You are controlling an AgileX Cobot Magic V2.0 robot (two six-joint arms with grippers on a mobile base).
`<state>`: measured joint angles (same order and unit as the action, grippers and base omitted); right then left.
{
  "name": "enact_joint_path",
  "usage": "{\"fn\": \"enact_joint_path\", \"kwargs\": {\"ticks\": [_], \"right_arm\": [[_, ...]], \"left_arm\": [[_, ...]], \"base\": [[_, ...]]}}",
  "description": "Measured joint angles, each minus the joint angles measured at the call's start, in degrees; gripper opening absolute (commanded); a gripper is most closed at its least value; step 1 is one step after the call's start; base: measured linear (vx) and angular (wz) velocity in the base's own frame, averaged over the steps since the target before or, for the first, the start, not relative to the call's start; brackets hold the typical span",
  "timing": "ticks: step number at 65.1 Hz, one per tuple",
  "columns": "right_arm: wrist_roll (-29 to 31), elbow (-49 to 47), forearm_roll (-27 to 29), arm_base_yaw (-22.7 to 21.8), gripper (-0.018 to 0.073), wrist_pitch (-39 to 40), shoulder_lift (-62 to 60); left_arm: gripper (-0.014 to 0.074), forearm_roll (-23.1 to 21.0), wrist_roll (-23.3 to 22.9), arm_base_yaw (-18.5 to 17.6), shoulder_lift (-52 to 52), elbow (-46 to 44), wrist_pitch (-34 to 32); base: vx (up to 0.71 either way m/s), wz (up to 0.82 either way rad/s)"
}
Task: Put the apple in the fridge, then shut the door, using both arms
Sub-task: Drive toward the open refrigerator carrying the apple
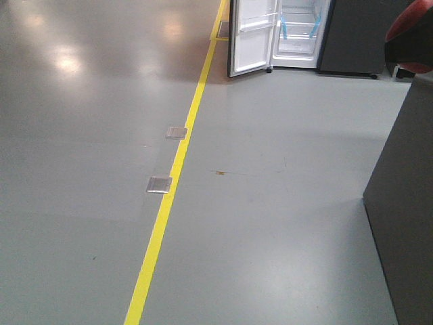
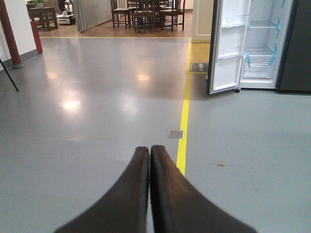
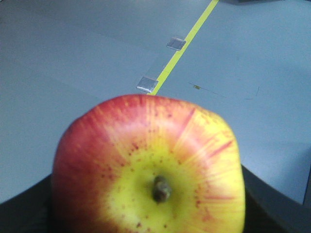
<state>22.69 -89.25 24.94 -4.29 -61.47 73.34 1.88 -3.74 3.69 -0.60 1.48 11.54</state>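
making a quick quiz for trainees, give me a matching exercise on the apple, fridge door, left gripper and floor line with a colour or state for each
Column one:
1. apple
2. door
3. left gripper
4. floor line

Column two:
a. shut, nothing between the fingers
b. plain yellow
c. red and yellow, stem facing the right wrist view
d. swung open

Pairs: 1-c, 2-d, 3-a, 4-b
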Motion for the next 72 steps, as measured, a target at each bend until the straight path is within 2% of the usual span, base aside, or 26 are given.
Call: {"fn": "enact_joint_path", "kwargs": {"ticks": [72], "right_arm": [[0.0,0.0,0.0,0.0,-0.0007,0.0,0.0]], "left_arm": [[-0.0006,0.0,0.0,0.0,0.0,0.0,0.0]], "base": [[0.29,0.01]]}}
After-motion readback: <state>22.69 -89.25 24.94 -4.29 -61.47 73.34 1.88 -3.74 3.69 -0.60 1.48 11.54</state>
